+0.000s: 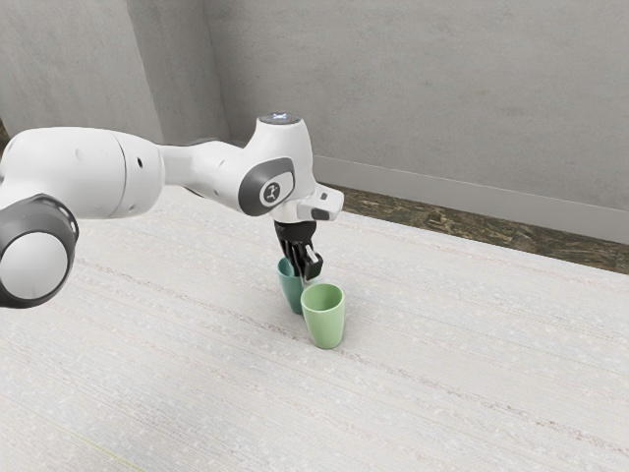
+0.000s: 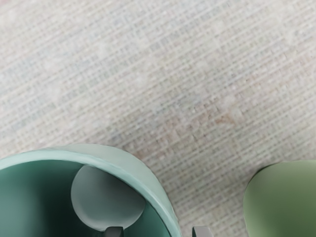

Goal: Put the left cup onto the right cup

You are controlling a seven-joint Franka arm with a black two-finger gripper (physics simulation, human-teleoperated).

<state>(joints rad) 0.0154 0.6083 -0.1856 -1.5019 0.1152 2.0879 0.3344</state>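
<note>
End effector (image 1: pixel 306 262) is down at the teal cup (image 1: pixel 289 291), fingers apart and straddling its rim: one fingertip (image 2: pixel 114 231) inside, the other outside, neither pressing the wall. The teal cup stands on the tabletop (image 1: pixel 442 374), just left of and behind the light green cup (image 1: pixel 322 315).

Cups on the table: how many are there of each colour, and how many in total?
Teal cup: 1
Light green cup: 1
Total: 2
</note>
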